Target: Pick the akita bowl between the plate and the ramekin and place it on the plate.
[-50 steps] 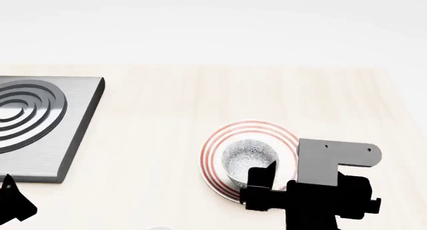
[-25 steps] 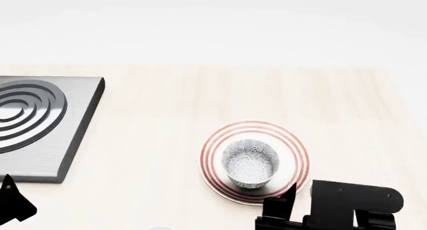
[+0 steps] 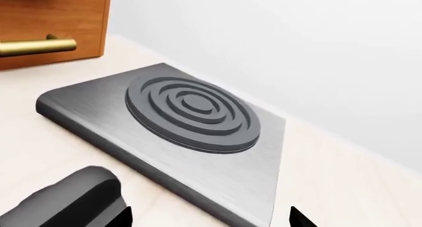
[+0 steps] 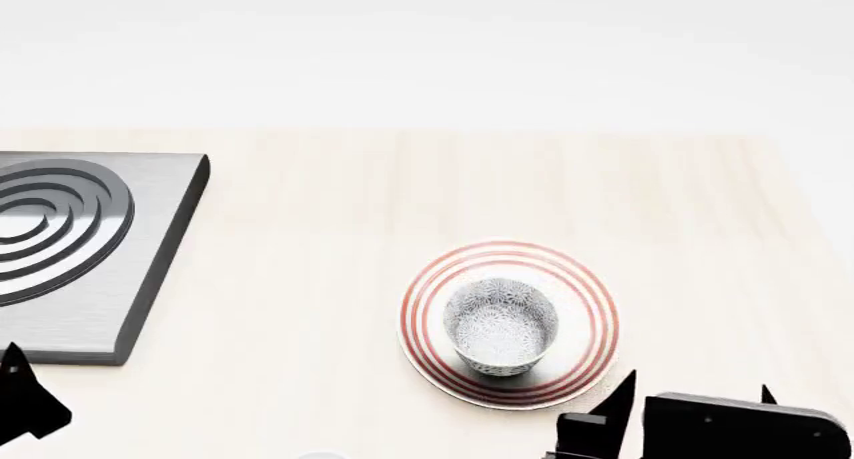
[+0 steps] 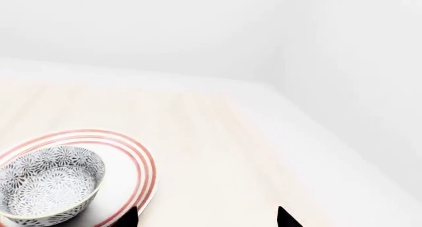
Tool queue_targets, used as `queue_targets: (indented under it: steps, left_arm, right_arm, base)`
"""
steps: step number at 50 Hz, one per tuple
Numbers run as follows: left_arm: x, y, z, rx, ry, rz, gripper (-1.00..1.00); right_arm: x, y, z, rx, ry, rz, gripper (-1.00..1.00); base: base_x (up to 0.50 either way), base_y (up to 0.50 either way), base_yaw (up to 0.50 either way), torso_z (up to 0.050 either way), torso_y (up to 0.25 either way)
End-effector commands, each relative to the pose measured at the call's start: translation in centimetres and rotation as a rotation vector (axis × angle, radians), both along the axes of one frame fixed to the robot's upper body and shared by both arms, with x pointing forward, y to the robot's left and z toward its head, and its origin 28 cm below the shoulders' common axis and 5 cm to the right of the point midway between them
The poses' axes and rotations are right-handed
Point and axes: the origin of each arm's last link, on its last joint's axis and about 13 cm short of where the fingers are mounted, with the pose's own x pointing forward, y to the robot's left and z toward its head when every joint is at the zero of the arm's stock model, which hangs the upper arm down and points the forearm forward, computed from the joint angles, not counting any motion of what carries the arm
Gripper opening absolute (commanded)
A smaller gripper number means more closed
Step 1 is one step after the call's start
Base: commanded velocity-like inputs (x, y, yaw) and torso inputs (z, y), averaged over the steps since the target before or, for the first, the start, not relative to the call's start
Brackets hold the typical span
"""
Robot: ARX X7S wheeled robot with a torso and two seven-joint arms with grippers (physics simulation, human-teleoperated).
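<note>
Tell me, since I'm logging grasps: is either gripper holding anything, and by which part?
Nothing is held. The bowl sits on the plate, clear of the open right gripper.

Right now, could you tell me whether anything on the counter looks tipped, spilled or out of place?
Nothing stands out. The speckled bowl sits upright on the red-ringed plate, and the grey burner slab lies flat.

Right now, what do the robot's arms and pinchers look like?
Both end effectors are matte black with pointed fingertips. The right end effector shows two sharp black tips above a blocky black body with a dark grey bracket. The left end effector shows only as a black pointed shape at the head view's edge. No cables or markings are visible.
</note>
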Motion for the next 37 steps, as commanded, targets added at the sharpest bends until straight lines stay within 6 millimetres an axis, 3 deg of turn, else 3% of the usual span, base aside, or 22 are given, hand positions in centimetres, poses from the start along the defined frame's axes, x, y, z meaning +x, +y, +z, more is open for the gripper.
queue_targets:
  steps: [1, 37]
  left_arm:
    - [-0.2, -0.1, 0.4, -0.001, -0.014, -0.006, 1.0]
    - [-0.9, -0.1, 2.7, -0.028, -0.078, -0.01, 1.0]
  right_arm:
    - [-0.7, -0.4, 0.8, -0.032, -0.038, -0.026, 1.0]
    - [-3.2, -1.2, 3.5, -0.085, -0.121, -0.087, 1.0]
  base:
    - [0.0, 0.0, 0.0, 0.0, 0.0]
    - [0.0, 0.0, 0.0, 0.0, 0.0]
